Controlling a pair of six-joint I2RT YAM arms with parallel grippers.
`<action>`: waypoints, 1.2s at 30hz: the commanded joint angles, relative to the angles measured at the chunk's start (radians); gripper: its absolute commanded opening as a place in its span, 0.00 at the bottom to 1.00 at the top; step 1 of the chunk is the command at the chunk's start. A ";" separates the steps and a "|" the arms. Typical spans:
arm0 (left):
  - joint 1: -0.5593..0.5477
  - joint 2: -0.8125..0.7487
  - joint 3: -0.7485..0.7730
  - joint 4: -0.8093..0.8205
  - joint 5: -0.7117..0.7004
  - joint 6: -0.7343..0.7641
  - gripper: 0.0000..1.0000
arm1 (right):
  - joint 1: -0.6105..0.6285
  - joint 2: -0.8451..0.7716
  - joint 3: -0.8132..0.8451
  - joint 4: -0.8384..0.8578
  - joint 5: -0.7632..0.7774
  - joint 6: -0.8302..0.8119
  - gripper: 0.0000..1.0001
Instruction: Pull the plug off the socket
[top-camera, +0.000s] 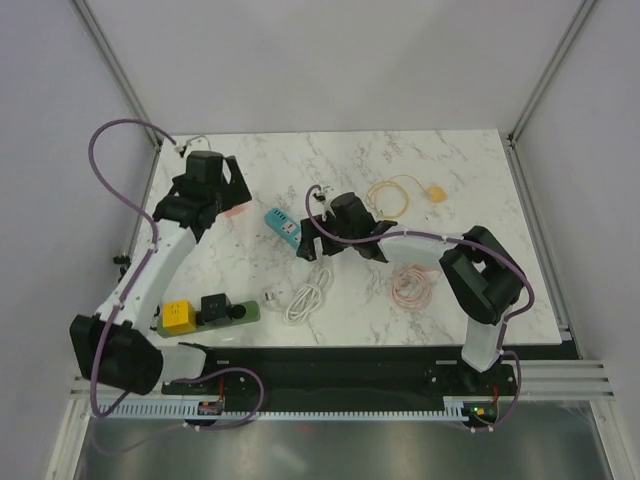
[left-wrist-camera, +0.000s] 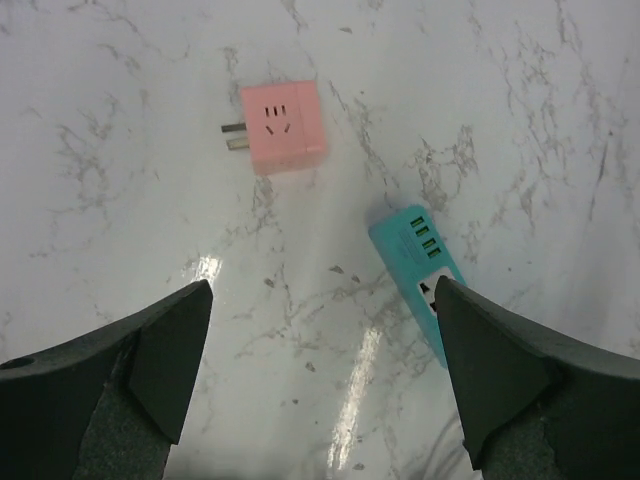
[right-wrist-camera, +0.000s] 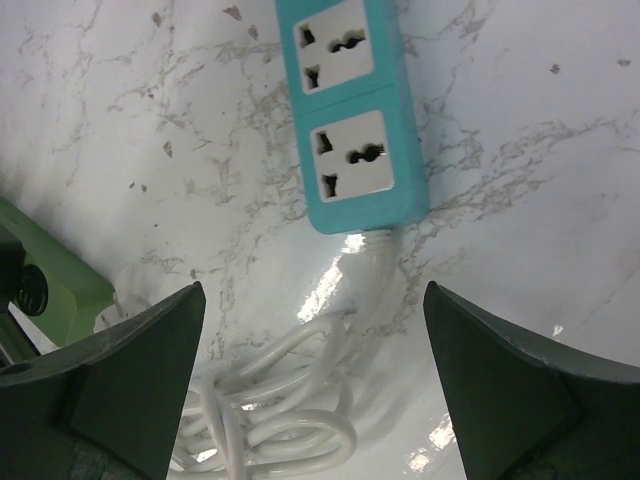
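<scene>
A pink cube plug adapter (left-wrist-camera: 283, 125) lies on the marble table (top-camera: 460, 170) with its prongs bare, apart from the teal power strip (left-wrist-camera: 415, 255). In the top view the adapter (top-camera: 237, 212) peeks out beside my left gripper (top-camera: 228, 198). The strip (top-camera: 283, 228) lies between the two grippers, and its two sockets in the right wrist view (right-wrist-camera: 350, 110) are empty. My left gripper (left-wrist-camera: 320, 370) is open and empty above bare table. My right gripper (right-wrist-camera: 315, 370) is open and empty over the strip's white coiled cable (right-wrist-camera: 290, 410).
A green socket strip (top-camera: 205, 315) with a yellow plug (top-camera: 177, 316) and a black plug (top-camera: 213, 305) lies at the near left; its corner shows in the right wrist view (right-wrist-camera: 50, 290). An orange cable (top-camera: 400, 193) and a pink cable (top-camera: 410, 285) lie to the right.
</scene>
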 joint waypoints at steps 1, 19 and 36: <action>0.009 -0.252 -0.151 -0.046 0.057 -0.184 1.00 | 0.041 -0.043 0.041 0.015 0.008 -0.066 0.98; 0.018 -0.682 -0.388 -0.359 0.151 -0.339 1.00 | 0.358 0.026 0.027 0.156 -0.101 -0.416 0.98; 0.018 -0.716 -0.302 -0.506 0.111 -0.465 1.00 | 0.466 0.226 0.128 0.137 0.063 -0.603 0.98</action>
